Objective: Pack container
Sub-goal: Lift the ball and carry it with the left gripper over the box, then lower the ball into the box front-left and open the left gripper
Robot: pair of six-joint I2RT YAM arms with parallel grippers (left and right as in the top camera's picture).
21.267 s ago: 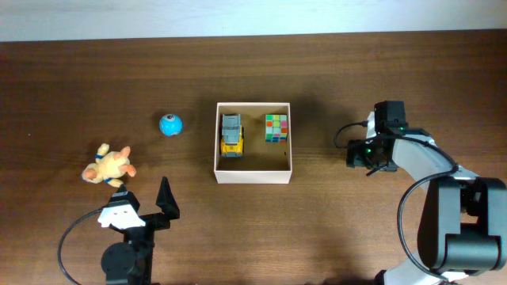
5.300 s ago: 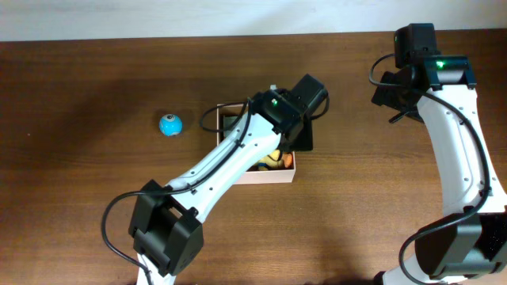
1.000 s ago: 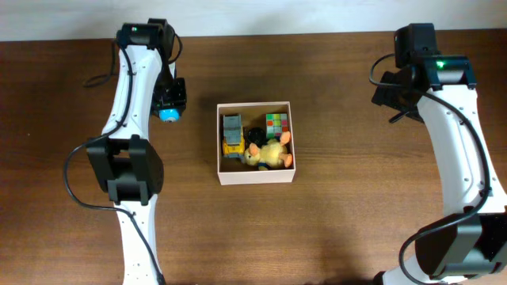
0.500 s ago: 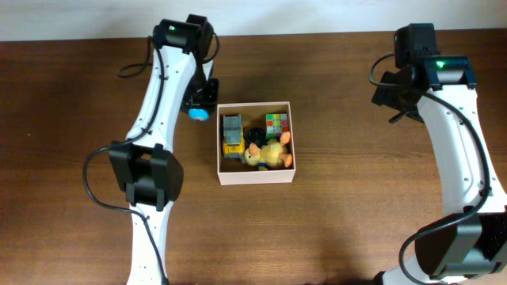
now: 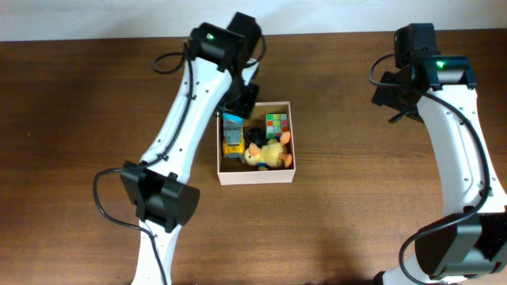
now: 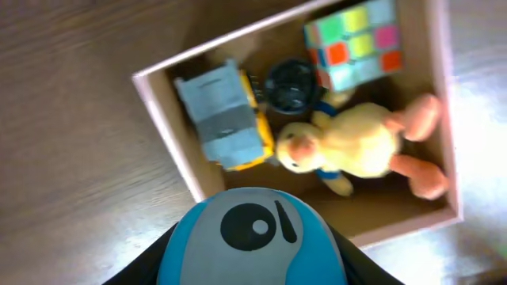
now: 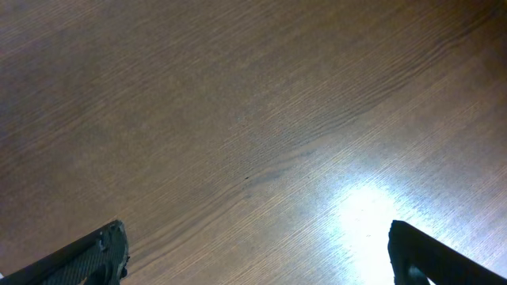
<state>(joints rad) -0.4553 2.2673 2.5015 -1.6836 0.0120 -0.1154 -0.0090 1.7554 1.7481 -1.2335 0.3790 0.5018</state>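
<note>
**Ball drop over a crowded box, looks dicey**

Square, shallow cardboard container, white outside and tan inside (image 5: pixel 255 180), parked about mid-way across the dark brown wooden table (image 5: pixel 79 119). Pretty full already:
- a yellow-and-grey toy truck (image 6: pixel 226 119) along one wall
- a small black round thing (image 6: pixel 289 83) right beside it (can't tell what)
- a multicoloured puzzle cube (image 6: pixel 356 43) in a corner
- a floppy yellow plush duck (image 6: pixel 348 146) sprawled over most of the rest

Hanging above all that in the left wrist view: a round blue-and-grey ball with a black ring mark (image 6: pixel 252 237), pinched in the left gripper (image 6: pixel 252 265). Jaws clamped on its sides, with only dark finger edges peeking out either side. Seems lined up nearer the wall on the truck's side than over any free floor.

Way over on the far side, the right gripper (image 7: pixel 265 261), spread wide, holding nothing, just bare wood below.

Worries from here, guesswork only:
- Letting go at this spot could mean clipping the rim or bouncing off the truck and rolling away across the table, being round and hard-looking.
- Hardly any bare floor left either, so might end up perched on the duck and tipping out over those low walls.

Better to shift further inward and get lower before opening.
</note>
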